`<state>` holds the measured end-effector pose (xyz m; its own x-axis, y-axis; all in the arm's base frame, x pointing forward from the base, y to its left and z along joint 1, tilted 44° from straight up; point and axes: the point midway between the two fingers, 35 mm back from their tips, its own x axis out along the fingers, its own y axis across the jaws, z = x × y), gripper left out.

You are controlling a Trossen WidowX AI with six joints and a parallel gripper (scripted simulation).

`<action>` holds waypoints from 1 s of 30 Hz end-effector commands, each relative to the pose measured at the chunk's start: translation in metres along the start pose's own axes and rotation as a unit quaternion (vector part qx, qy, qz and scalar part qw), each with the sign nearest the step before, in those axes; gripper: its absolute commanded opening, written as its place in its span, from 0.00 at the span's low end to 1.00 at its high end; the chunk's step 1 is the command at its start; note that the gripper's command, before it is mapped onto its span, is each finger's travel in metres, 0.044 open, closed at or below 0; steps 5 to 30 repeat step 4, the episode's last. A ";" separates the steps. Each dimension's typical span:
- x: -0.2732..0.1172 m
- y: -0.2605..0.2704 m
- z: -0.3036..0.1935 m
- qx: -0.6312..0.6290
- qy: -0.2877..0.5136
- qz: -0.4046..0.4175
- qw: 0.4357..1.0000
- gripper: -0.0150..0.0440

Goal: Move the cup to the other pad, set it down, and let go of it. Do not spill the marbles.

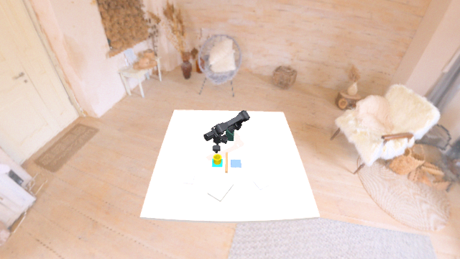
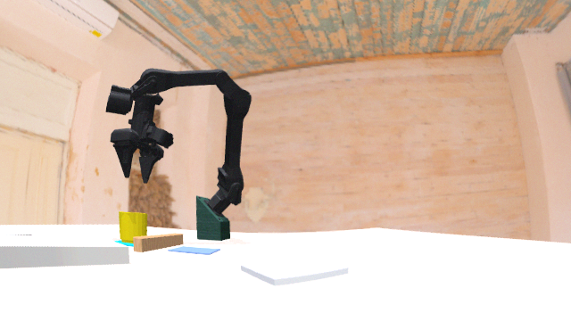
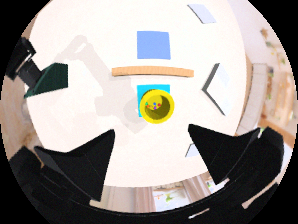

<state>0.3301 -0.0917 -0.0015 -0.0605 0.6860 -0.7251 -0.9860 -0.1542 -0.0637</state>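
with the pincer point(image 1: 216, 151) point(image 2: 136, 180) point(image 3: 152, 131) spread wide and empty above the upright cup point(image 1: 217, 159) point(image 2: 133, 226) point(image 3: 157, 106), continue straight up, away from it, keeping the marbles point(image 3: 154, 105) undisturbed.

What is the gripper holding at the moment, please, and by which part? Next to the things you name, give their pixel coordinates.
Nothing: the gripper point(image 1: 216, 152) point(image 2: 136, 180) point(image 3: 152, 131) is open above the yellow cup point(image 1: 217, 159) point(image 2: 133, 227) point(image 3: 169, 113).
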 end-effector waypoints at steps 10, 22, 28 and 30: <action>-0.002 0.000 0.000 0.000 0.000 0.000 1.000 1.00; -0.002 0.000 0.000 0.000 0.000 0.000 1.000 1.00; -0.002 0.000 0.000 0.000 0.000 0.000 1.000 1.00; -0.002 0.000 0.000 0.000 0.000 0.000 1.000 1.00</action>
